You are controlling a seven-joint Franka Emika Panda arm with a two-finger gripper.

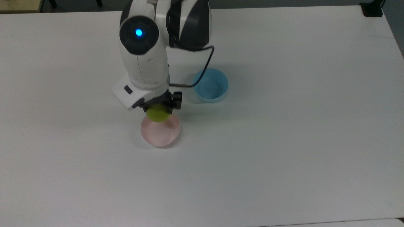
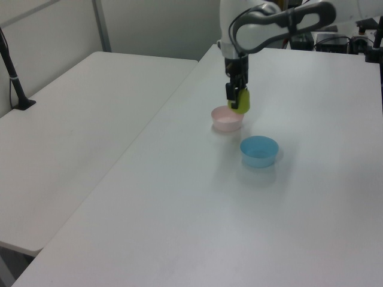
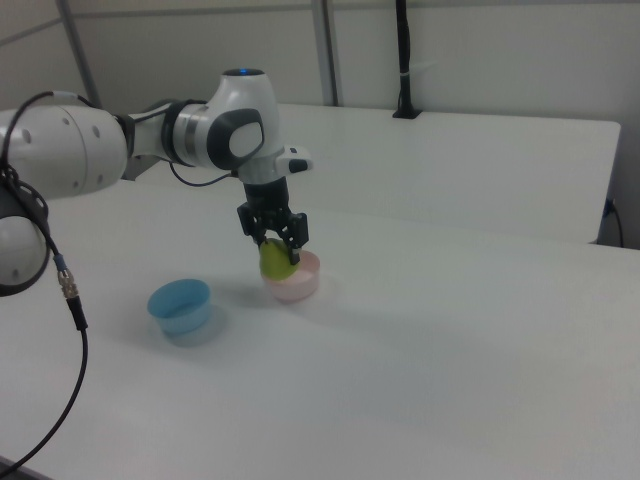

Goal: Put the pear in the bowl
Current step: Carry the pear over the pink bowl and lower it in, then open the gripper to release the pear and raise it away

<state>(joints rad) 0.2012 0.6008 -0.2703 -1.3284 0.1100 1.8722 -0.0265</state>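
Tool: tool clamped on the pear, one finger on each side of its body
Pear: pear held in the air over the rim of the pink bowl on the side toward the arm, not yet inside
Blue bowl: blue bowl stands apart from the pink bowl, on the white surface
Handling: likely light and rigid with a smooth, rounded skin that could slip
Hold: across the widest part, as here
Bowl: probably light plastic, easily nudged

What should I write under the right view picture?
Robot gripper holding a pear just above the pink bowl, blue bowl nearby.
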